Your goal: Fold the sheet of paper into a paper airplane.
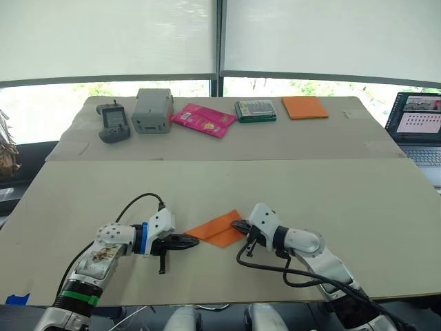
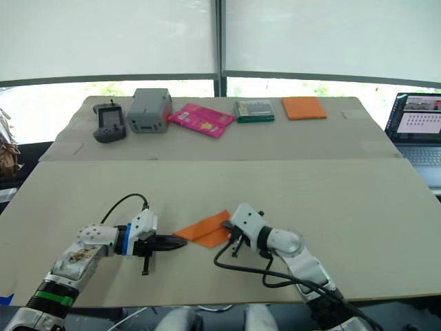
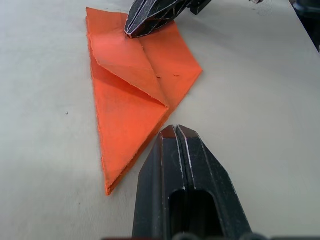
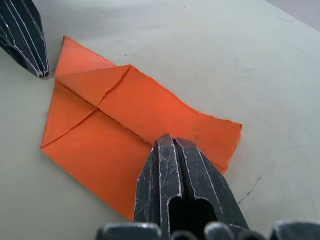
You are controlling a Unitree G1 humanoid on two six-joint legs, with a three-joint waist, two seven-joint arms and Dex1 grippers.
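The sheet of paper (image 1: pixel 217 229) is bright orange and folded flat into a pointed, creased shape (image 3: pixel 131 92), lying on the near table between my two grippers. My left gripper (image 1: pixel 196 241) is shut, and its tip (image 3: pixel 174 131) rests on the table right beside the paper's long edge, near the pointed end. My right gripper (image 1: pixel 238 225) is also shut. Its tip (image 4: pixel 167 141) presses down on top of the paper's wider end, with nothing held between the fingers. Folded flaps meet along a centre crease (image 4: pixel 112 90).
On the far table stand a handheld device (image 1: pixel 113 123), a grey box (image 1: pixel 152 110), a pink packet (image 1: pixel 202 119), a green book (image 1: pixel 255 110) and a smooth orange rectangle (image 1: pixel 304 107). A laptop (image 1: pixel 417 127) sits at the right edge. The near table's front edge (image 1: pixel 227 303) is close.
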